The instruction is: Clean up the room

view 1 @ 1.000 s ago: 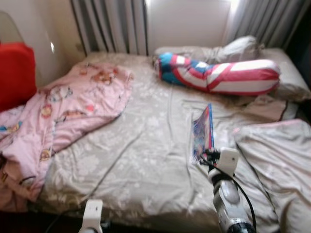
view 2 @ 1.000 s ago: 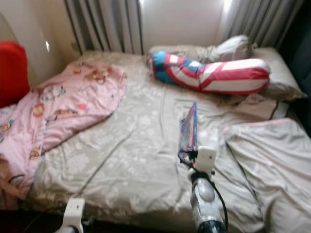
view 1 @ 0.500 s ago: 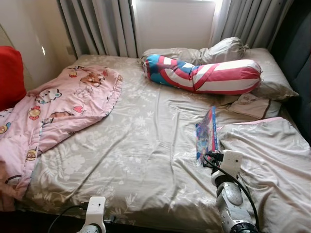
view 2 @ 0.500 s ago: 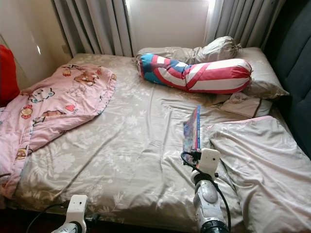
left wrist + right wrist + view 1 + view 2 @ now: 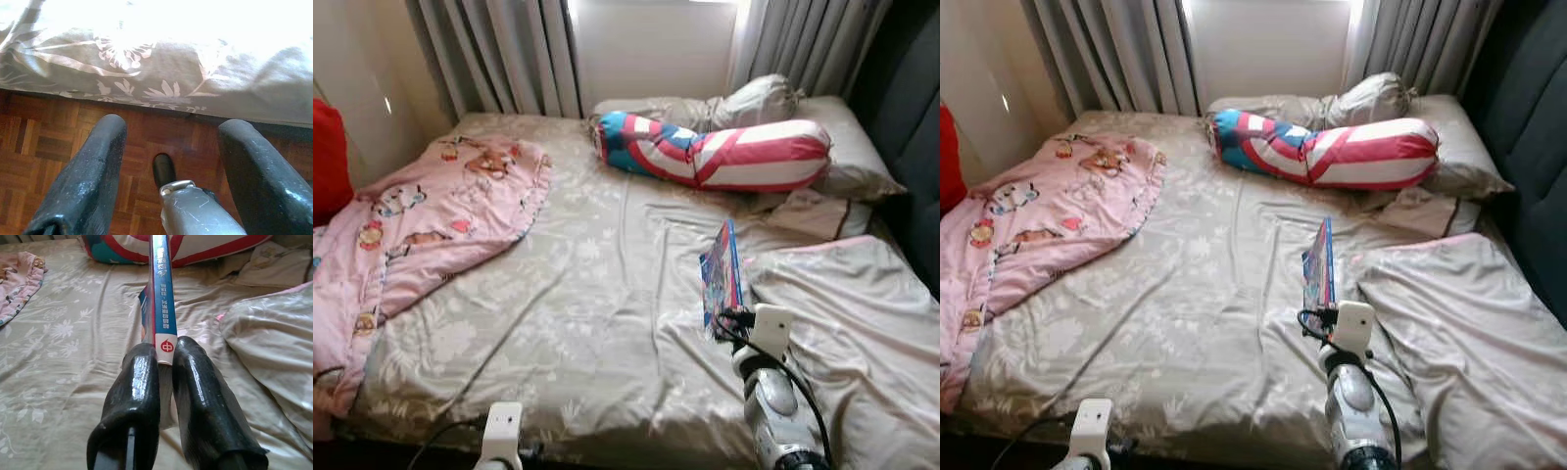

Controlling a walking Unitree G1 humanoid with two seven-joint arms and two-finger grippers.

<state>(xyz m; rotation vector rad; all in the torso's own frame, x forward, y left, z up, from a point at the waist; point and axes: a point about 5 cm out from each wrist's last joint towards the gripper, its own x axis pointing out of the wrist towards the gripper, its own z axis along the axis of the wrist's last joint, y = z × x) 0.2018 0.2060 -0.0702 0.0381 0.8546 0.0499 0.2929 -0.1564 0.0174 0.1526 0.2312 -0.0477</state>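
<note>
A thin blue book [image 5: 722, 277] stands on edge above the bed's grey floral sheet [image 5: 568, 294]. My right gripper [image 5: 165, 352] is shut on the book's [image 5: 161, 293] spine end and holds it upright over the right middle of the bed. My right arm [image 5: 767, 392] reaches up from the lower right. My left gripper [image 5: 168, 147] hangs open, low at the foot of the bed, over the wooden parquet floor [image 5: 44, 147]; its wrist [image 5: 501, 436] shows at the lower edge of the left eye view.
A pink cartoon blanket [image 5: 421, 220] lies crumpled on the bed's left. A red, white and blue bolster [image 5: 715, 152] and grey pillows [image 5: 842, 157] lie at the head. A grey duvet [image 5: 847, 333] covers the right side. Curtains [image 5: 499, 49] hang behind.
The camera has swung right and steadied, so the red thing at the left has nearly left the picture. The right gripper still holds the book upright in much the same place.
</note>
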